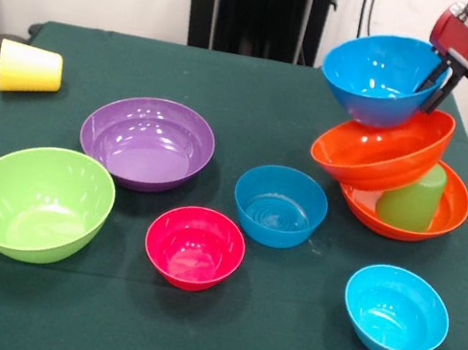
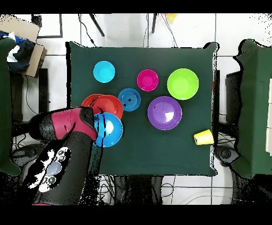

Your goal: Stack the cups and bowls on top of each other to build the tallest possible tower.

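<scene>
The gripper (image 1: 439, 82) was clamped on the rim of a blue bowl (image 1: 378, 76), one finger inside and one outside, holding it tilted on top of the tower (image 1: 395, 162). Below it an orange bowl (image 1: 380, 149) leaned on a light green cup (image 1: 413, 198), which stood upside down in a second orange bowl (image 1: 442, 219). From overhead the arm (image 2: 64, 143) covered part of the pile and the cup was hidden. The green table (image 1: 256, 98) also held purple (image 1: 147, 141), lime green (image 1: 38, 201), pink-red (image 1: 195, 246), blue (image 1: 280, 204) and cyan (image 1: 396, 309) bowls, all apart. A yellow cup (image 1: 29, 68) lay on its side near the edge. Cables (image 2: 159, 185) trailed over the tiled floor (image 2: 127, 32).
</scene>
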Robot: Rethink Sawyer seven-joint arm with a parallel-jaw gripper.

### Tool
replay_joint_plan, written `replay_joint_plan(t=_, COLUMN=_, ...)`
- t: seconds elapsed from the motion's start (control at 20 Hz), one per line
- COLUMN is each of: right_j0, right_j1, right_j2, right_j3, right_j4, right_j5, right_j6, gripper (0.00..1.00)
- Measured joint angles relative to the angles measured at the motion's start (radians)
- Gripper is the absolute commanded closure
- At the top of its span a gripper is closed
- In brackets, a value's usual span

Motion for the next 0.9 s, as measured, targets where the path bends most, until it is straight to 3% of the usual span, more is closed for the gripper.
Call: replay_joint_plan(t=0.9, right_j0=0.015, right_j1=0.038, right_j2=-0.047, right_j3=-0.013, right_j4=0.078, right_j5=0.0, right_j6=0.0, gripper=1.0)
